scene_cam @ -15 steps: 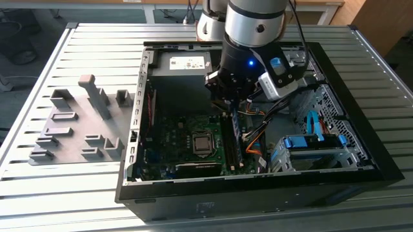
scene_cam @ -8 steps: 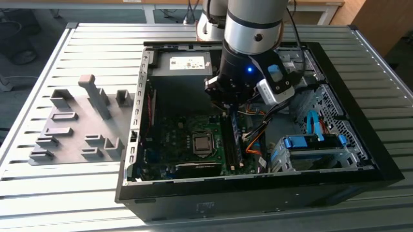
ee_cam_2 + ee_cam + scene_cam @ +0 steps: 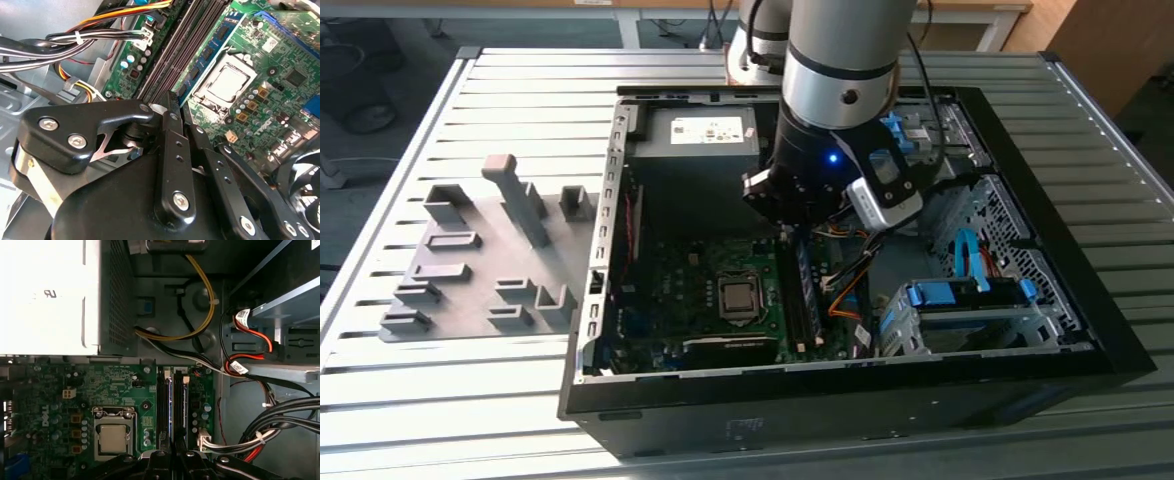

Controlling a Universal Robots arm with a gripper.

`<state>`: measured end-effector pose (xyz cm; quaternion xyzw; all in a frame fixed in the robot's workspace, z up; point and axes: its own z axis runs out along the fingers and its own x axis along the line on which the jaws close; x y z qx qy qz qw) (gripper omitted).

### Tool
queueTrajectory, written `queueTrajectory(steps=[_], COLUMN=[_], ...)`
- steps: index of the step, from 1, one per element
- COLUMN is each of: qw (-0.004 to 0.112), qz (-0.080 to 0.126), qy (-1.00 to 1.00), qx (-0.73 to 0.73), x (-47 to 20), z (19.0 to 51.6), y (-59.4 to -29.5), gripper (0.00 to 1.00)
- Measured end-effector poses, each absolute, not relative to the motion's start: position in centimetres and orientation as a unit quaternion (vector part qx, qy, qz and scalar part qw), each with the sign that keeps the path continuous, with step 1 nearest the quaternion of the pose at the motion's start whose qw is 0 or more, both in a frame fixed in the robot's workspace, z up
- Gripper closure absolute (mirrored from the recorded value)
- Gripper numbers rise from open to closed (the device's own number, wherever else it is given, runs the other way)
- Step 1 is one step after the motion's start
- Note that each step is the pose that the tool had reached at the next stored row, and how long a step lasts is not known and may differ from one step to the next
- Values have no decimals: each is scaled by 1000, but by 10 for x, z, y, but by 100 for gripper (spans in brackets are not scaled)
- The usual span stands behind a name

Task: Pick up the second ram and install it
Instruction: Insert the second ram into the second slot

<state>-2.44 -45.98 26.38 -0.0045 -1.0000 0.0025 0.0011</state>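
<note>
In the exterior view my arm reaches down into the open computer case, which lies on the slatted counter. My hand hangs low over the motherboard, right above the memory slots that run beside the processor socket. A strip stands on edge over those slots just below my hand; I take it for the second ram. On the exterior view's left, grey fixture blocks sit on the counter, well apart from the case.

In the second wrist view my hand has its fingers drawn close together at the near end of the slots (whether they actually pinch the board I cannot tell). A blue-green module is at my fingertips, over the slots.

In the first wrist view my hand lines up with the slot pair, where the second ram stands over the dark rails. Bundled cables lie off to the side, and the power supply sits beyond the motherboard.
</note>
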Motion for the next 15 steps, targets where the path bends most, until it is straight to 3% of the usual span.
queueTrajectory(steps=[15], qw=[1], qz=[3], qy=[-1000], qx=[-5], x=[-24], z=[260], y=[-461], gripper=[86])
